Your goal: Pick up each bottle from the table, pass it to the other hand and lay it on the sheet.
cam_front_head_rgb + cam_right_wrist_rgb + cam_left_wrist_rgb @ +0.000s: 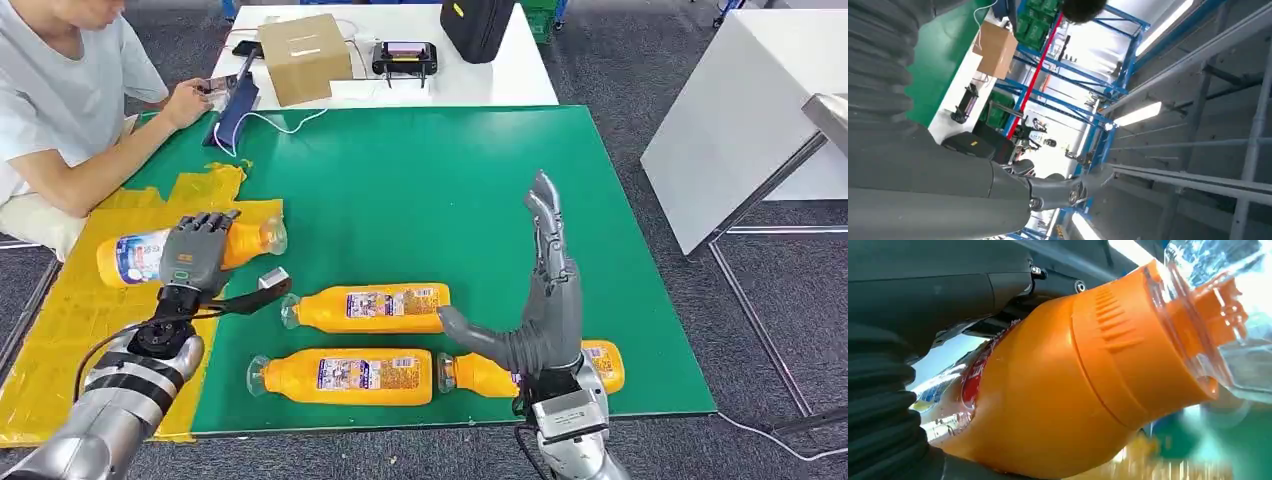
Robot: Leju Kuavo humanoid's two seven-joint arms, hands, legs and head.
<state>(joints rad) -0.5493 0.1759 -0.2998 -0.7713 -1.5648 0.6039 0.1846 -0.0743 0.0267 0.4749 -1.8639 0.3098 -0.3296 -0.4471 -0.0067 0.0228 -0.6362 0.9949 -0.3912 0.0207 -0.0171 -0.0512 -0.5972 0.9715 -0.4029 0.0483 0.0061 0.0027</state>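
Bottle in my hand [135,255]: an orange bottle with a blue and white label. It lies on its side over the yellow sheet, with its clear cap end pointing toward the green mat. My left wrist view shows its orange neck [1073,385] pressed close against my hand.
My left hand [197,255]: my fingers are wrapped over the middle of this bottle, so I am gripping it.
Yellow sheet [60,330]: it lies along the left side of the green mat, and part of it lies over the mat's edge.
Green mat [420,190]: it covers the big table in front of me. I place everything else from it.
Middle bottle [370,307]: it lies on its side on the green mat, near the mat's front edge, cap toward the yellow sheet.
Front bottle [335,375]: it lies on the green mat just in front of the middle bottle, nearer to me, cap the same way.
Right bottle [478,377]: it lies on the green mat near the front right corner, partly hidden behind my right hand.
My right hand [545,300]: it is held up above the right bottle, fingers straight and thumb out to the side. It holds nothing.
Person [70,100]: sits beyond the mat's far left corner, one hand at the mat's far edge.
Cardboard box [304,58]: sits on a white table just past the mat's far edge.
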